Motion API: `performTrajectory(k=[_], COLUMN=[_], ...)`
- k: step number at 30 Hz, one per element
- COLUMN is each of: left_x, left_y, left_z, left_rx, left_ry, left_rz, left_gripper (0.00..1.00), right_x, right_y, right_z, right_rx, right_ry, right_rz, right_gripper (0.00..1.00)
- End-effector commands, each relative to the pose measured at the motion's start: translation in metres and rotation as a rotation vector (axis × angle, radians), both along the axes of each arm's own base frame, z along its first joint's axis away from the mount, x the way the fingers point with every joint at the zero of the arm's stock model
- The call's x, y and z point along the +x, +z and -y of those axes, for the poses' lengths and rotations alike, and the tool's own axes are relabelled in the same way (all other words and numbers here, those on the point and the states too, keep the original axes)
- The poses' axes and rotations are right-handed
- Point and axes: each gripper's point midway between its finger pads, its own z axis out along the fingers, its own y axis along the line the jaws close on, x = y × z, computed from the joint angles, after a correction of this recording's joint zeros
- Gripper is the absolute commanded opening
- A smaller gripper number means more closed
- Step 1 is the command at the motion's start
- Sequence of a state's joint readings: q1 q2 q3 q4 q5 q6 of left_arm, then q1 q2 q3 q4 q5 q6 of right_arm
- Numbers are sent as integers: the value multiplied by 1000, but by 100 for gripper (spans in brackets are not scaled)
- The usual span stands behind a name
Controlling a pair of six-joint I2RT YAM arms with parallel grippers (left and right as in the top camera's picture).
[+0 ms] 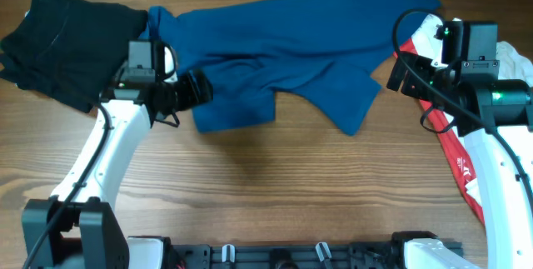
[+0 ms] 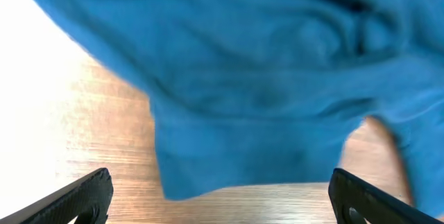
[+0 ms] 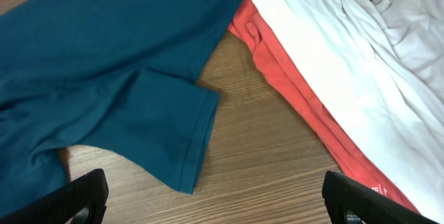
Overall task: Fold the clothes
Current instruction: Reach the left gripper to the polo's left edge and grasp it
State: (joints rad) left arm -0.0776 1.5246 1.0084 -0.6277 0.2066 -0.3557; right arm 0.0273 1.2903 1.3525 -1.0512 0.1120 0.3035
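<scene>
One brown wooden table (image 1: 275,186) bore a large deep-blue polo shirt (image 1: 283,36), rumpled across its far half, a black cloth heap (image 1: 67,40) at left, and a red T-shirt (image 1: 456,156) and white T-shirt (image 1: 512,57) at right. The left gripper (image 1: 204,87) and right gripper (image 1: 398,76) gaped wide, empty.

Overhead bright, even, soft shadows; left wrist: blue shirt (image 2: 277,78) blurred, left edge perhaps overexposed.

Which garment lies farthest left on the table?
The black one, at the left end; the blue shirt is central, red and white lie right.
</scene>
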Motion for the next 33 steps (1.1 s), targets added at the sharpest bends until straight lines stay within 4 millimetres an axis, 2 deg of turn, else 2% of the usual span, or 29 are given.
performTrajectory(k=[1,13,18,21,22,23,25,26,29,33], left_x=[-10,-15,-12,-13,-14,-14,-15,-16,-22,-37], left_y=[-26,-78,-95,-98,-97,-96,-96,-95,-86,-54], left_z=[-11,5,14,17,20,22,24,25,30,31], left_rx=[50,-30,-77,-93,-114,-126,-136,-141,-175,-181], left_ry=[60,27,8,2,-7,-12,-15,-17,-30,-52], left_rz=[-37,-103,-128,-138,-140,-141,-144,-148,-157,-161], left_gripper=[100,98,91,67,50,41,10,4,4,4], right_x=[1,-1,-1,-1,-1,-1,-1,-1,-1,0], right_y=[2,1,1,1,1,1,1,1,1,0], right_z=[-1,-2,-2,-2,-2,-2,-2,-2,-2,-2], right_rx=[18,21,21,21,21,21,21,21,20,18], right_ry=[-7,-5,-5,-5,-5,-5,-6,-6,-5,-2], right_rz=[6,0,0,0,0,0,0,0,0,-4], right_gripper=[100,100,100,100,100,100,100,100,100,100])
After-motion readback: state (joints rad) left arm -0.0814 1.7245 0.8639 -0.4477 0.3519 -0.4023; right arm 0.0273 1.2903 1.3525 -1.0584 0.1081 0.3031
